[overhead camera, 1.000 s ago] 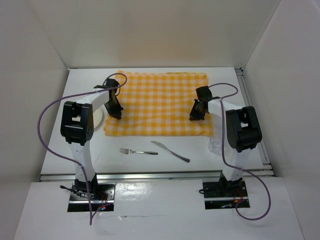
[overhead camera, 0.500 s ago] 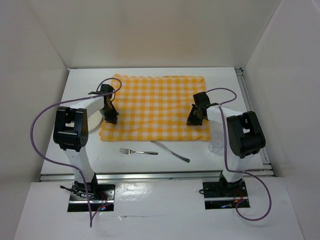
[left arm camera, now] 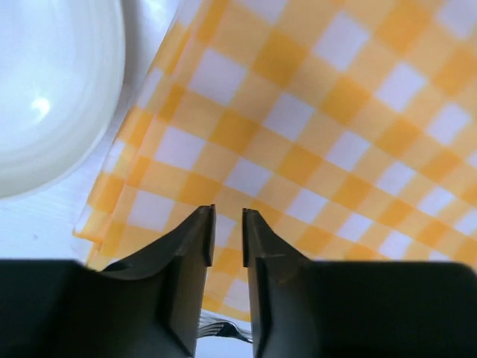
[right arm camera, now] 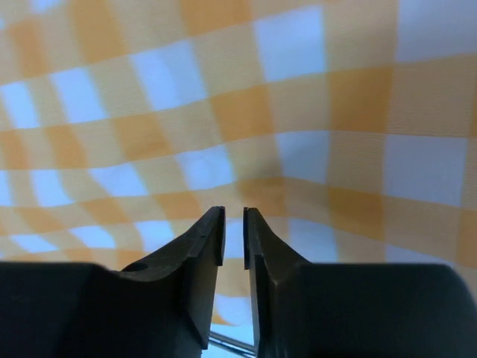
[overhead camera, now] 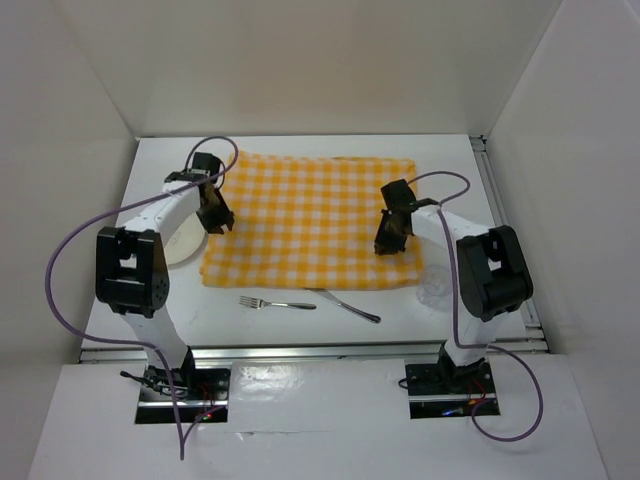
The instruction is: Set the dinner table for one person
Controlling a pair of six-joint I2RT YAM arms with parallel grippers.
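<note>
Table: the large flat matte white rectangular dinner table (overhead camera: 455, 165) spans the whole floor of the booth. Everything rests on it, and both arm bases sit at its near edge.
Cloth: a yellow-and-white checked cloth (overhead camera: 310, 215) is spread over the far middle of the table. Its near-left corner looks doubled over in the left wrist view.
Setting pieces: a round glossy white plate (overhead camera: 180, 245) sits just beside the cloth's left edge. A silver metal fork (overhead camera: 277, 303) and a silver metal knife (overhead camera: 345, 303) lie on bare table in front. The knife's tip is right at the cloth's near hem. A clear drinking glass (overhead camera: 433, 290) stands by the near-right corner.
Left gripper: the left gripper (left arm camera: 228, 212) is over the cloth's left side. Its jaws are parted by a thin slit, checks show through, and nothing is pinched.
Right gripper: the right gripper (right arm camera: 233, 212) is over the right side. It shows the same narrow gap and it too is empty.
Risk: if a finger catches a fold on the way up, the cloth drags. That could nudge the plate, ride over the knife or bump the glass.
Risk two: the folded corner could leave the plate sitting crooked.
Table versus tools: the table lies directly beneath both grippers, with the cloth between them. Bare table shows just outboard of each.
</note>
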